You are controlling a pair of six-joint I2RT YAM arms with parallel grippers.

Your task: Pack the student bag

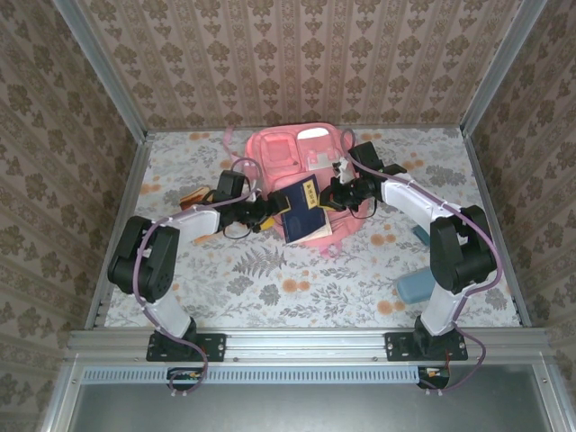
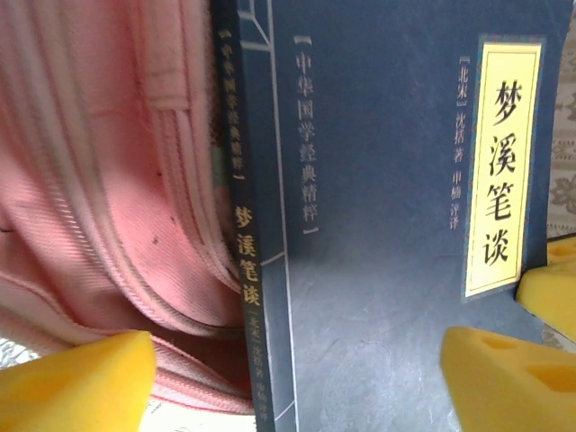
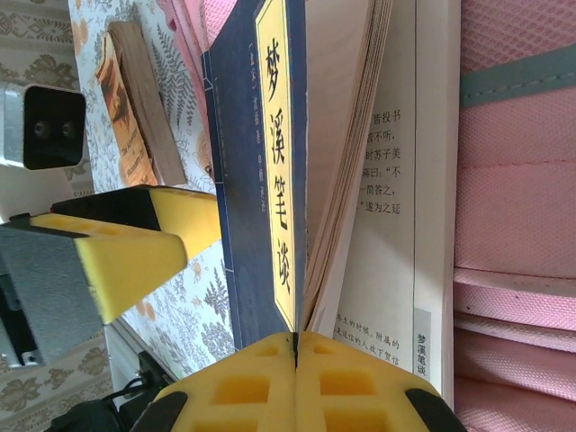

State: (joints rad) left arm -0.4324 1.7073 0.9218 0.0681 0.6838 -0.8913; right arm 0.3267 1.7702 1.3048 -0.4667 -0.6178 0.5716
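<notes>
Table [image 1: 270,279]: covered in a floral cloth and walled by patterned panels.
Student bag [image 1: 288,148]: laid flat at the far middle of the table, its pink front turned up.
Left arm [image 1: 193,220]: folded at the elbow near the left edge, with the forearm stretched rightward to the book.
Right arm [image 1: 423,202]: bent at the right side, with the forearm reached leftward over the bag's right edge.
Dark blue book [image 1: 304,211]: propped tilted against the bag's near side, between the two wrists, its cover parted from the pages.
Left gripper [image 1: 270,214]: jaws held apart and faced toward the book's cover.
Right gripper [image 3: 295,387]: fingers pressed together, the cover's edge pinched between them.
Teal pencil case [image 1: 417,286]: left at the near right, well apart.
Brown book [image 1: 192,198]: laid behind the left forearm.
</notes>
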